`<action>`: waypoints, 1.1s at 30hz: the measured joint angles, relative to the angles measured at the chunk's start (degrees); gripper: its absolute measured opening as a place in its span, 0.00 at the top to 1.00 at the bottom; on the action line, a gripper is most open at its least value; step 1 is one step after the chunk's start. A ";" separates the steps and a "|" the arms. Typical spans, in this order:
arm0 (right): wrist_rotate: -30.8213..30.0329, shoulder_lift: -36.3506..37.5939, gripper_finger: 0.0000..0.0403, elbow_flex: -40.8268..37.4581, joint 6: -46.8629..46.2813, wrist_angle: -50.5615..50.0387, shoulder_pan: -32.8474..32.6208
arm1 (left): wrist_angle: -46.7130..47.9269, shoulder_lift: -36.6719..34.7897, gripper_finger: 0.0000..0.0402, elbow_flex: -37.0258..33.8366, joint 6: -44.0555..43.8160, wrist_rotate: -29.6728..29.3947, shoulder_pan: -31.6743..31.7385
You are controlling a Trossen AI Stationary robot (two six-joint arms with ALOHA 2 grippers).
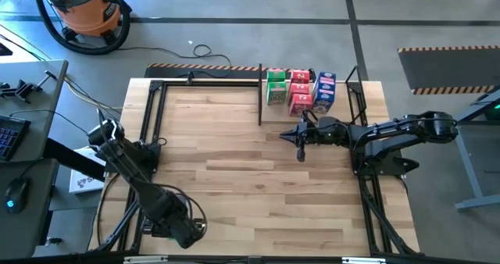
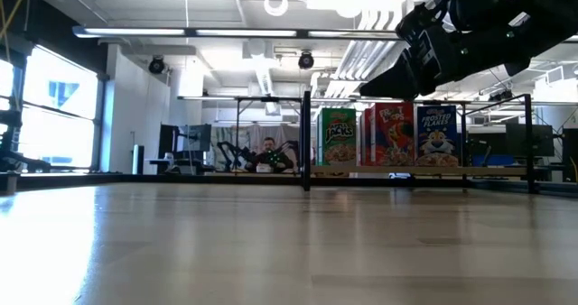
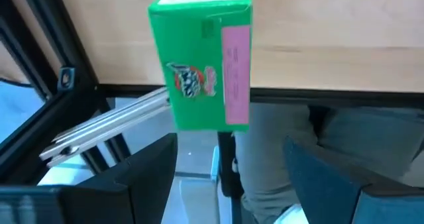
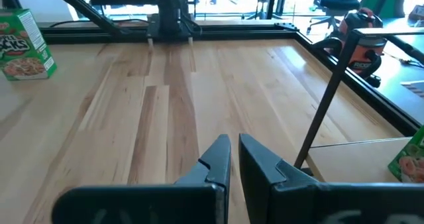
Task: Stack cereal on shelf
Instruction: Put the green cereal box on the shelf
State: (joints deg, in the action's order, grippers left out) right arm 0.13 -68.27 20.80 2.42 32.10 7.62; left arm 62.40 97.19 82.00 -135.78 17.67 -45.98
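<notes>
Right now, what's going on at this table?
Cereal stacking, partway done. Green boxes, red boxes and blue boxes stand in the shelf at the table's back right. The left end effector, at the near-left corner, is open, with a loose green box just ahead of it, not gripped. The right end effector is shut and empty, hovering before the shelf.

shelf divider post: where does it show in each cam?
High view: divider post, a dark line at back centre, left of the green cereal box.
Low view: upright at centre, box just right of it.
Left wrist view: not in it.
Right wrist view: slanted rod at right.
Shared landmark: the green cereal box.
</notes>
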 joint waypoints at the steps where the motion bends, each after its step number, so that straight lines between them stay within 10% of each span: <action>1: 0.01 0.00 0.97 0.00 -0.01 0.00 0.00 | -0.01 0.49 0.34 0.00 0.18 -0.15 0.00; 33: 0.12 -0.02 0.97 0.00 -0.03 -0.09 0.00 | 3.67 5.62 0.35 -0.07 0.58 -2.18 -0.57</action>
State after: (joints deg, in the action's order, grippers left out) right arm 0.25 -68.29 20.80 2.39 32.01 7.62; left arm 66.07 102.80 81.93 -135.19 15.49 -46.54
